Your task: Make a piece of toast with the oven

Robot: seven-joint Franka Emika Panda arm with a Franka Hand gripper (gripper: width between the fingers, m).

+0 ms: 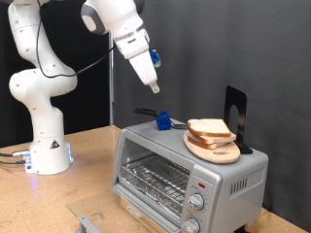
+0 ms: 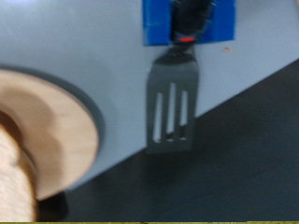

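The silver toaster oven [image 1: 185, 180] stands at the exterior view's lower right, and its wire rack shows through the open front. On its top lies a round light-wood board [image 1: 216, 150] with slices of pale toast [image 1: 209, 128] stacked on it. My gripper [image 1: 155, 89] hangs in the air above the oven's top, to the exterior view's left of the toast, with nothing between its fingers. In the wrist view no fingers show. That view shows the board [image 2: 61, 131], an edge of toast [image 2: 11, 182] and the oven's grey top [image 2: 93, 47].
A black slotted spatula [image 2: 170, 107] in a blue holder [image 2: 187, 23] lies on the oven's top, just below my gripper; it also shows in the exterior view [image 1: 160, 119]. A black stand [image 1: 236, 116] rises behind the board. The robot's base [image 1: 44, 146] sits on the wooden table.
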